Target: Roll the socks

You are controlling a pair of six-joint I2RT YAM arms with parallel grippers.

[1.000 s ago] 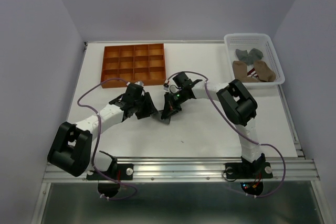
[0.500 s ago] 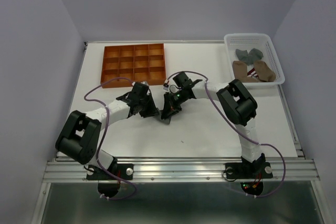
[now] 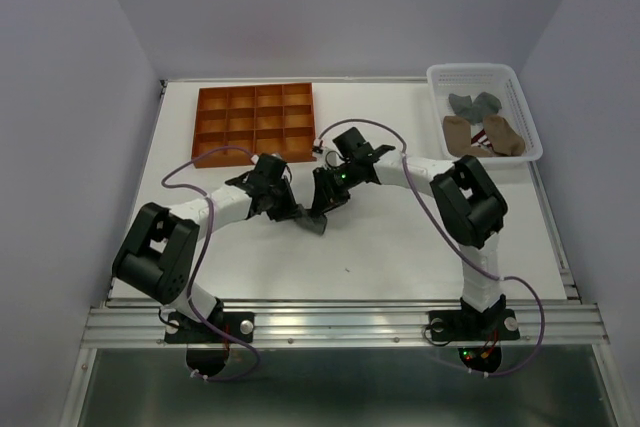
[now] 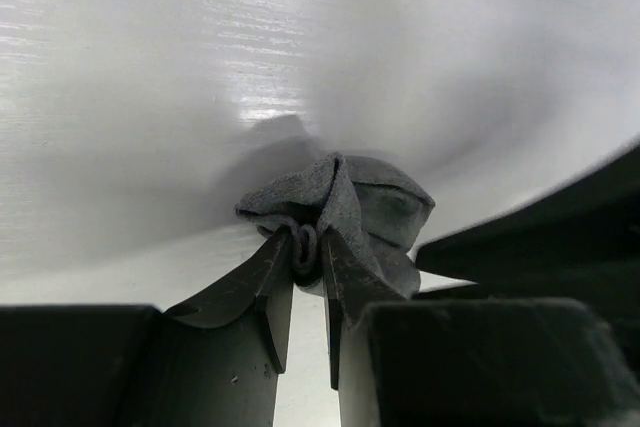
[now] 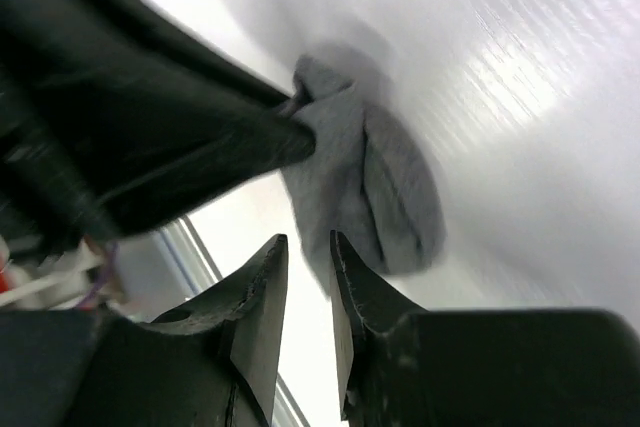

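— Grey sock [image 4: 370, 202]: position and hold?
— Bundled at mid desk [image 3: 400, 247]. Left end effector [image 4: 308, 242] pinches one fold. Right end effector [image 5: 308, 237] stands slightly parted and empty, just beside the bundle.
— Failure risk?
— The pinch is thin: the fold may slip and the bundle unroll. Both arms crowd together, so collision is possible.
— Clearance?
— Bare desk toward the near edge. Orange divider tray [image 3: 254, 112] lies near, behind the arms.

White arms [image 3: 225, 205], black joints [image 3: 470, 197], purple cables [image 3: 185, 159], pointed black gripper fingers [image 4: 245, 292].
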